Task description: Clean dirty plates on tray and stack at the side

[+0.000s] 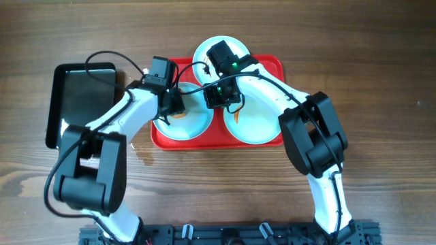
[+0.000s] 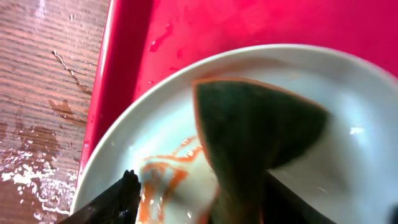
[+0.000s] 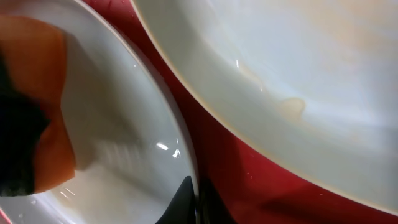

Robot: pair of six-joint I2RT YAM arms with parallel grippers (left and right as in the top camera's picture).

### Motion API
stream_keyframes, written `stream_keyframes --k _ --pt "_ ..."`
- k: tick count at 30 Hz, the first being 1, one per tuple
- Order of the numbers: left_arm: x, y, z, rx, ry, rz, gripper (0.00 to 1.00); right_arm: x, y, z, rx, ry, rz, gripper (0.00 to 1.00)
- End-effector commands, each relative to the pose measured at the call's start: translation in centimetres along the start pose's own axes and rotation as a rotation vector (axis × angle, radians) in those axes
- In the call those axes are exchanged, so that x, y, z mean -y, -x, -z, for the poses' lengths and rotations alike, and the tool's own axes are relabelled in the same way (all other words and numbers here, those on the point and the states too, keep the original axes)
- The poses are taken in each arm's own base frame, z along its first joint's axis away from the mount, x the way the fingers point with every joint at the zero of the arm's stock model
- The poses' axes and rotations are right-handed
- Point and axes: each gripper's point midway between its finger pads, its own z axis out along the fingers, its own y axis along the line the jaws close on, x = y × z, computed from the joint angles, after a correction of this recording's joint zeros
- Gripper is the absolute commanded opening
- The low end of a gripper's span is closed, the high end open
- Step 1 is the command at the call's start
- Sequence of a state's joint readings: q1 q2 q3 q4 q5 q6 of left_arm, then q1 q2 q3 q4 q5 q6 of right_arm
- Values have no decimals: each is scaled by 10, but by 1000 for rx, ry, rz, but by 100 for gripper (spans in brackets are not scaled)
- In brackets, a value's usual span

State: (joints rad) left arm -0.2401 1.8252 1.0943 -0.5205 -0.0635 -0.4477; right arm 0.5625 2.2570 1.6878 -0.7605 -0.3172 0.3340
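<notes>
Three pale plates lie on the red tray (image 1: 276, 64): a left plate (image 1: 194, 126), a right plate (image 1: 259, 126) and a back plate (image 1: 204, 51). My left gripper (image 1: 176, 109) hovers low over the left plate (image 2: 124, 143), jaws open. A sponge (image 2: 261, 124), dark green with an orange edge, lies on that plate between the jaws, beside orange smears (image 2: 165, 174). There is a gap between the sponge and my left finger (image 2: 127, 193). My right gripper (image 3: 193, 186) is shut on the left plate's rim (image 3: 183, 149). The neighbouring plate (image 3: 298, 74) shows faint stains.
A glossy black tray (image 1: 82, 95) sits left of the red tray. Water drops and a wet patch (image 2: 37, 162) mark the wooden table by the red tray's left rim (image 2: 102, 93). My right arm reaches over the tray's middle, my left arm over its left part.
</notes>
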Motion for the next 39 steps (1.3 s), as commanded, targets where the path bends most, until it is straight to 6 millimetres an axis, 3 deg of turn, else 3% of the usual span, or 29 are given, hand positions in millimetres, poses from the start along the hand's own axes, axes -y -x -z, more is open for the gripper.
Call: stream_keyframes --k 1,12,15,21,26,27,36,39 --pt "8 11 24 51 -64 12 56 -5 -9 -10 -32 26 21 4" --pt "13 4 9 12 -88 9 44 -5 -9 -10 -31 26 20 4" --pt "13 2 3 4 -85 10 37 -5 -9 -10 -32 26 21 4" --pt "11 -1 -5 -11 -75 10 38 -5 -9 -10 -32 25 21 4" --pt "14 4 -5 8 -87 10 13 -5 -9 -10 -32 25 23 4" --pt "14 4 -5 7 -86 10 4 -5 -9 -10 -31 26 23 4" --pt "16 10 15 40 -106 10 4 -5 -9 -10 -31 25 22 4" --pt "12 2 15 8 -88 9 4 -5 -9 -10 -31 25 22 5"
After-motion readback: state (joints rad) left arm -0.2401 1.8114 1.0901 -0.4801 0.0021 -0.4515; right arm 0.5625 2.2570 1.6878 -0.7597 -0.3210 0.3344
